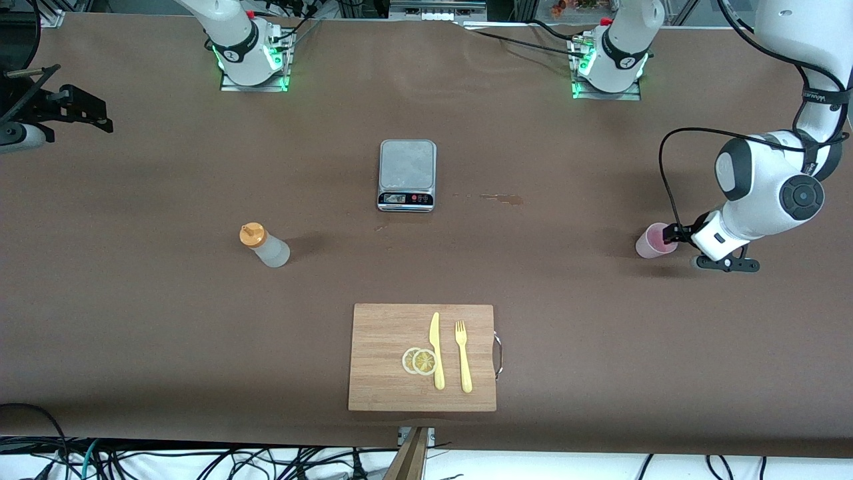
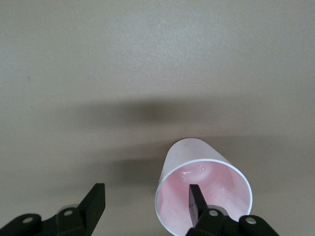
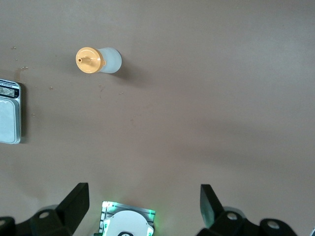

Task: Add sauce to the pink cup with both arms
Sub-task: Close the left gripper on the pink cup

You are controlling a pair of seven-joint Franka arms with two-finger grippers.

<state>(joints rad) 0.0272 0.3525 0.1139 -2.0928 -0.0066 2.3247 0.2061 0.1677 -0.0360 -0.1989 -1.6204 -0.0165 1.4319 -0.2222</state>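
Observation:
The pink cup point(image 1: 653, 242) stands on the table toward the left arm's end. My left gripper point(image 1: 670, 233) is open and low at the cup. In the left wrist view one finger point(image 2: 195, 199) is inside the cup point(image 2: 189, 157) and the other finger point(image 2: 93, 204) is outside, so the jaws straddle the cup's wall without closing on it. The sauce bottle point(image 1: 265, 247) with its orange cap stands toward the right arm's end; it also shows in the right wrist view point(image 3: 98, 60). My right gripper point(image 1: 93, 113) is open, empty and held high above the table's end.
A silver kitchen scale point(image 1: 407, 175) sits mid-table, farther from the front camera. A wooden cutting board point(image 1: 380, 333) near the front edge carries a yellow knife point(image 1: 436, 350), a yellow fork point(image 1: 463, 357) and lemon slices point(image 1: 420, 361). A small stain point(image 1: 501, 197) lies beside the scale.

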